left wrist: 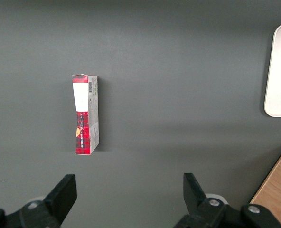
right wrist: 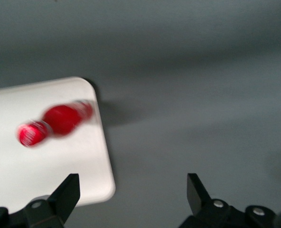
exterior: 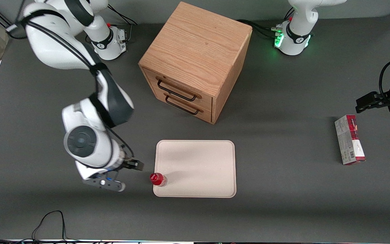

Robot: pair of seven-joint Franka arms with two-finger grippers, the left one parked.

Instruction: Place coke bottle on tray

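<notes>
the gripper [exterior: 113, 179] hung high over the dark worktop [exterior: 283, 203] just beside the tray [exterior: 201, 159], at about nine o'clock from the tray's near corner on the working arm's end. its jaws stood released and wide apart, grasping nothing; in the right wrist view the two dark fingertips [right wrist: 67, 192] framed bare worktop and the rounded corner of the tray [right wrist: 60, 185], with nothing between them.

the coke bottle [exterior: 157, 179] stood upright on the tray, right at that same near corner, close against the low rim and apart from the gripper. its red cap and red label showed from above in the front view; in the right wrist view the coke bottle [right wrist: 55, 122] appeared as a blurred red shape on the cream surface, near the tray's edge.

the tray lay flat, a cream rectangle with rounded corners, the rest of its surface bare. at about twelve o'clock from it, farther from the front camera, stood a wooden drawer cabinet [exterior: 195, 57] with two dark handles on its front, turned at an angle to the tray.

well apart, at about three o'clock from the tray and toward the parked arm's end of the worktop, a red-and-grey carton [exterior: 349, 139] lay flat on its side; the left wrist view showed the same carton [left wrist: 86, 115] alone on the grey surface.
</notes>
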